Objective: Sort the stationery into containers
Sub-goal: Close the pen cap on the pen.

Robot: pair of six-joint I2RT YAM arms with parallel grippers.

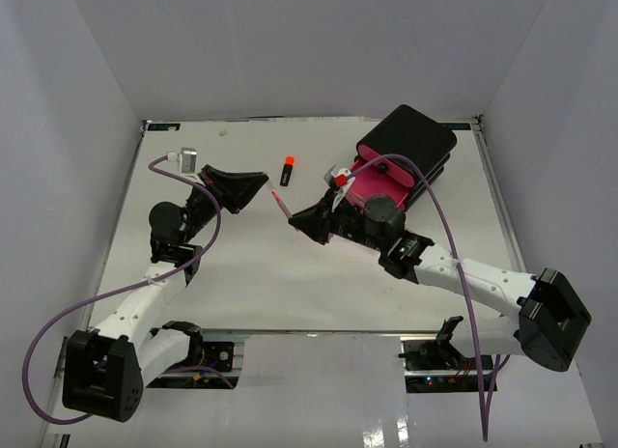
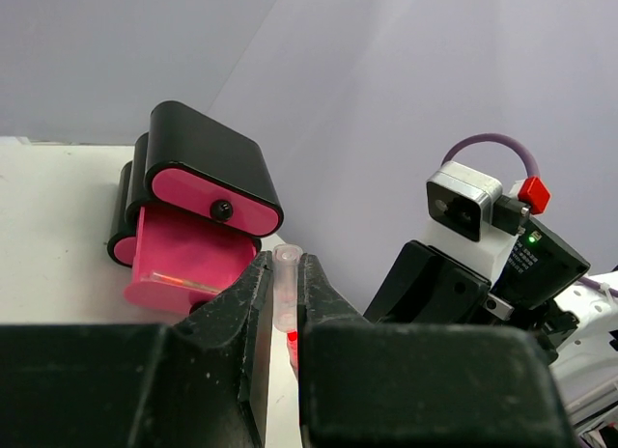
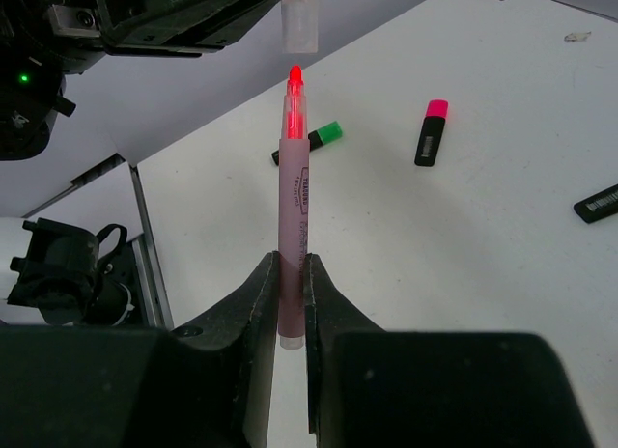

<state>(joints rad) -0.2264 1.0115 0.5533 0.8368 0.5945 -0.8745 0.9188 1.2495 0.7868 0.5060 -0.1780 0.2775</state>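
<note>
Right end effector is clamped tight on the lower barrel of a pink pen, standing it upright with the red tip bare at the top. That is a presenting grip, steadying the pen for the other arm. Left end effector is pinched shut on a small clear cap, mouth down. The cap hangs just above the tip, lined up with it but not touching. My read is that the cap goes on before the pen is stored, though the same pose would fit a cap coming off.

Moving outward, loose stationery lies on the desk. A green-capped highlighter sits just behind the pen, a pink-capped highlighter is farther right, and an orange-capped highlighter lies at centre far.

At far right stands the black drawer box. Its top pink front is closed, and below it an open drawer juts out toward the arms, presumably left ready to receive the pen. From here I cannot tell what is inside it.
</note>
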